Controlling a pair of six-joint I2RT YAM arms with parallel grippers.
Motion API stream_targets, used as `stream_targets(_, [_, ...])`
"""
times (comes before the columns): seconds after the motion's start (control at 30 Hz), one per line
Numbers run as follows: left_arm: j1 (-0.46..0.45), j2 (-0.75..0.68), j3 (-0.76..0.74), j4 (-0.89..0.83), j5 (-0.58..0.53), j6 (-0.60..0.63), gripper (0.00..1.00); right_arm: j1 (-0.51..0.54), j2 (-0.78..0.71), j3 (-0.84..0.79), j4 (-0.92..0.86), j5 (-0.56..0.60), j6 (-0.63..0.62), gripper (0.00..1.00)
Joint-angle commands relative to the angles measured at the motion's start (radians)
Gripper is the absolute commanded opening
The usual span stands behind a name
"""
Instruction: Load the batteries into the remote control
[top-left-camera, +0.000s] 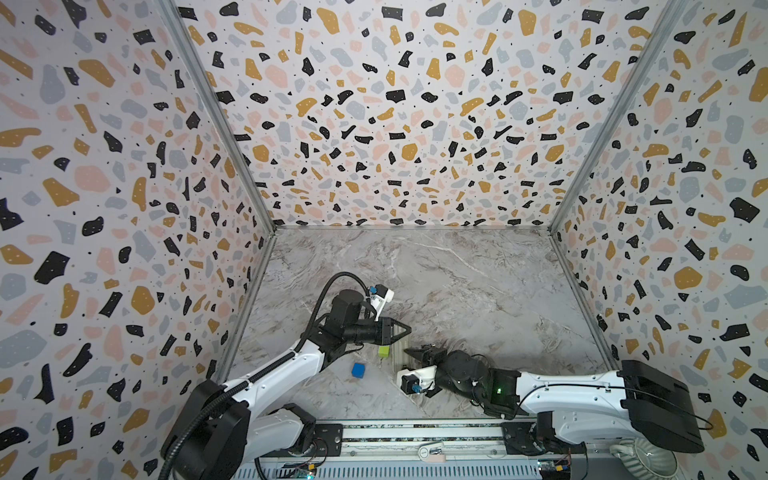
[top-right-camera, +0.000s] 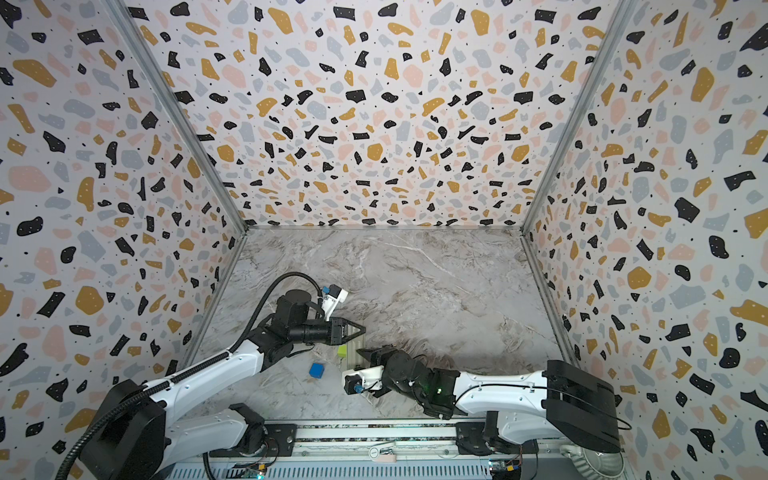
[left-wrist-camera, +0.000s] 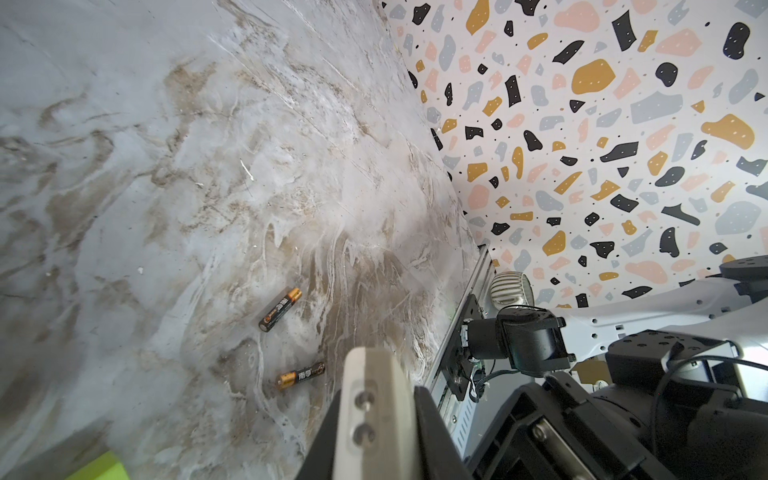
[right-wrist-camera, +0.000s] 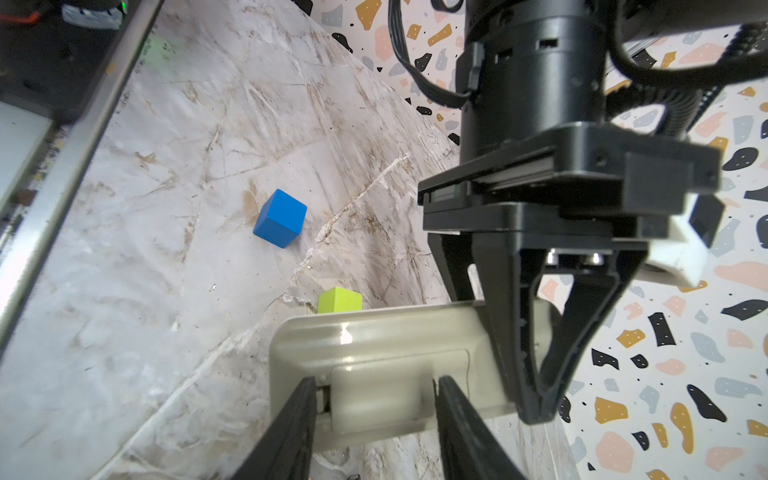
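Batteries (left-wrist-camera: 280, 309) both lie loose on the marble tabletop (left-wrist-camera: 124, 166), none loaded; remote control (right-wrist-camera: 374, 340) is pinched by the closed left gripper (right-wrist-camera: 536, 411); right gripper (right-wrist-camera: 376, 380), half-spread, straddles its battery cover (right-wrist-camera: 374, 403), grip uncertain; cover still on.

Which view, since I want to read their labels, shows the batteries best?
The left wrist view: both batteries lie unobstructed on the marble table, close enough to show gold ends and printing. In both top views I cannot pick them out. The right wrist view shows the remote control but no batteries.
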Motion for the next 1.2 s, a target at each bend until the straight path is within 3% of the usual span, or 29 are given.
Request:
stream_targets(0.0, [-0.014, -0.005, 0.002, 0.016, 0.075, -0.026, 0.0, 0.014, 0.047, 0.032, 0.023, 0.106, -0.037, 0.49])
stream_targets(0.57, [-0.02, 0.012, 0.027, -0.023, 0.06, -0.006, 0.0, 0.014, 0.033, 0.022, 0.084, 0.21, -0.03, 0.49])
stream_targets(1.17, [-0.028, 0.023, 0.064, -0.111, 0.002, 0.05, 0.0, 0.01, -0.034, -0.001, 0.101, 0.226, -0.015, 0.48])
